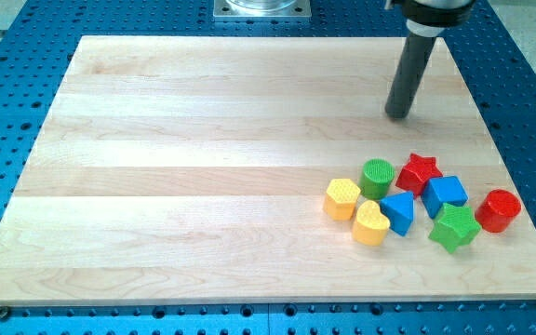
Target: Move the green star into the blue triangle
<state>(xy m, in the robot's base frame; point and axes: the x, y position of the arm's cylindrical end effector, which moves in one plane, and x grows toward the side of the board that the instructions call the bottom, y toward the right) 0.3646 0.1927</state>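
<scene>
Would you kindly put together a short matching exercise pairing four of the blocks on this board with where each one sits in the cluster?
Column one:
1. green star
2. blue triangle
3. red cylinder
4. yellow hexagon

Column two:
A. farthest to the view's left
B. farthest to the view's right
C. beside the yellow heart
D. just below the blue cube

Pairs: 1-D, 2-C, 3-B, 4-A.

My tip is above the cluster, touching nothing.

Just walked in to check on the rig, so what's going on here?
A robot arm pushes blocks around a wooden board with a dark rod. My tip rests on bare wood above the cluster at the view's lower right, touching no block. The green star lies just right of the blue triangle, not yet pushed against it.
</scene>
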